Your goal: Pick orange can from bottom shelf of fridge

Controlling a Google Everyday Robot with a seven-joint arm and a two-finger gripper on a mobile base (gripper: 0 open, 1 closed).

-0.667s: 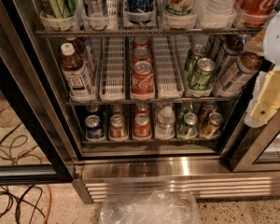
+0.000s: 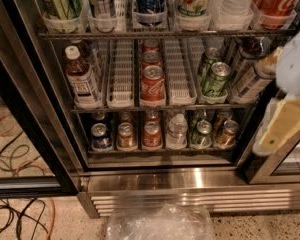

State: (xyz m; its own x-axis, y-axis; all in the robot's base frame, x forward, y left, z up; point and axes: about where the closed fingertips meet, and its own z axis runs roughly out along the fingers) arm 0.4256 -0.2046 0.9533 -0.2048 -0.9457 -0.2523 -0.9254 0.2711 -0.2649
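Zero steps of the pick are looking done: the orange can (image 2: 125, 135) is sitting untouched on the bottom shelf (image 2: 160, 152) of the fridge (image 2: 190, 181), 2nd from left in the front row, btwn a blue can (image 2: 100, 137) and a red can (image 2: 151, 134), so approach, grasp & lift are all remaining. The gripper (image 2: 281, 126) is hanging at the right edge of the view, outside the cabinet, well apart from the orange can and a bit higher, angling down-left. It is fully open, and no item is showing in it.
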